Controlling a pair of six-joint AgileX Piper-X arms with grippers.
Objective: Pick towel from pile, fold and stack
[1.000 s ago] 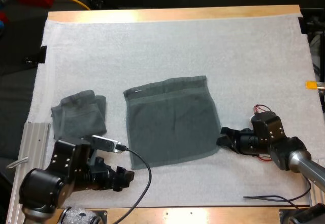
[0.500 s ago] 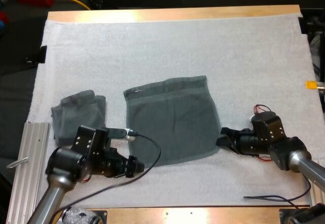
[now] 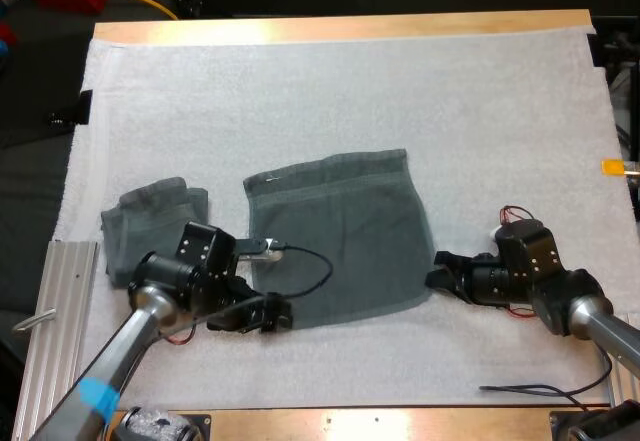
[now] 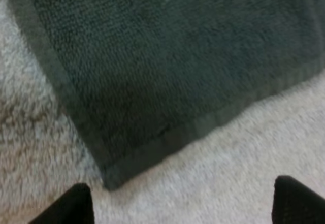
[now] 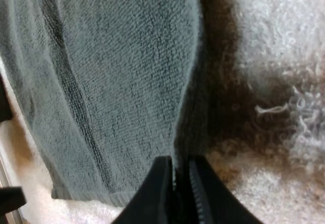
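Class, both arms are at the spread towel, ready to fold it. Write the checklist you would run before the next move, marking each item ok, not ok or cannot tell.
1. Spread towel lies flat on the mat: ok.
2. Right end effector is shut on the spread towel's right edge: ok.
3. Left end effector grips the near-left corner: not ok; it is open and just short of the corner.
4. Folded towel lies apart from the spread towel: ok.
5. Right end effector's grip is deep enough to hold during the fold: cannot tell.
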